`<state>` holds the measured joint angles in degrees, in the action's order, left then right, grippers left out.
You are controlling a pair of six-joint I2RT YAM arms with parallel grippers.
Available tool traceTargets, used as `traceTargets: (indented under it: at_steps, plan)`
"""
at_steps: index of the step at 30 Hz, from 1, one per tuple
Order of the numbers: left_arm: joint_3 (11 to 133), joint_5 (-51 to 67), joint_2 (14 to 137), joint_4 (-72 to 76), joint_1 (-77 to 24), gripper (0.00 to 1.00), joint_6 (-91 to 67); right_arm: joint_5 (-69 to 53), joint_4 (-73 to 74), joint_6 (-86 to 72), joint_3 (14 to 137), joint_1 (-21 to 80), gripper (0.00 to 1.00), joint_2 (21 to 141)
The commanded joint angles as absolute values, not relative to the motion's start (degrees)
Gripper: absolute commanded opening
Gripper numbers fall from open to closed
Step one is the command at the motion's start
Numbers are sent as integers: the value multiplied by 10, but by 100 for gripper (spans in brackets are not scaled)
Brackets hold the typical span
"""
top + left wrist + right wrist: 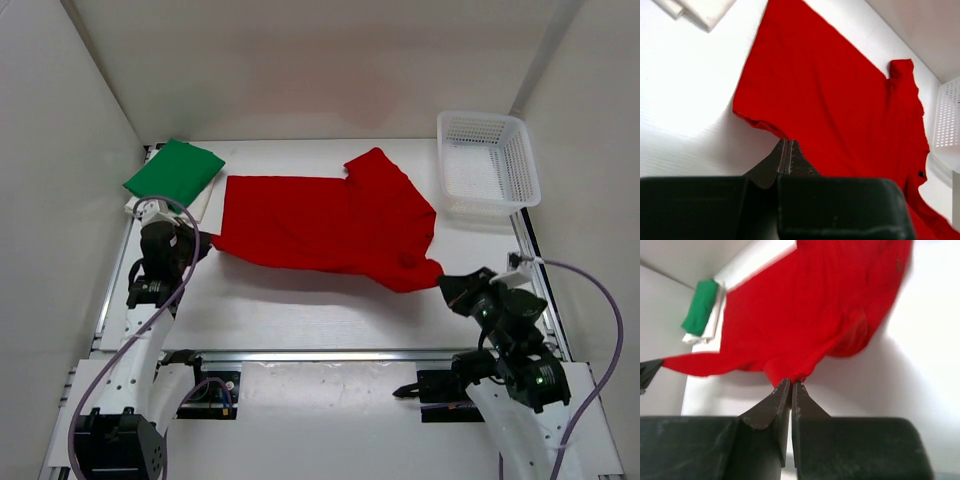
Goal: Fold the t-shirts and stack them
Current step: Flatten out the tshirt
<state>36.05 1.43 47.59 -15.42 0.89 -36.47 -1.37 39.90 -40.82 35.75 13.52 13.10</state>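
The red t-shirt [320,222] is stretched across the middle of the table, its near edge lifted between both grippers. My left gripper [203,243] is shut on its near left corner; the left wrist view shows the tips [787,141] pinching the red cloth [840,95]. My right gripper [442,283] is shut on its near right edge; the right wrist view shows the tips [791,382] clamping a bunched fold of the red cloth [805,315]. The green t-shirt [174,170] lies folded on the folded white t-shirt [200,203] at the far left.
A white plastic mesh basket [487,165] stands at the far right, next to the red shirt's sleeve. White walls close in the table at left, right and back. A metal rail [330,355] runs along the near edge.
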Motion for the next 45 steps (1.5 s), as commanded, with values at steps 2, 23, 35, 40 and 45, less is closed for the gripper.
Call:
traceTargets:
  at_steps: [2,23,35,40,45]
  plan:
    - [323,20,457,-170,7,0,-366,-6,539,-516,292,172,0,59]
    - [304,2,455,-172,-7,0,-341,117,395,-531,246,339,0,185]
    - [303,11,475,-153,-1,0,-351,56,460,-543,244,261,0,90]
    - [301,10,478,-154,-3,0,-350,-93,283,-515,156,215,0,212]
    - [306,4,462,-160,-4,0,-342,-48,333,-547,130,274,0,179]
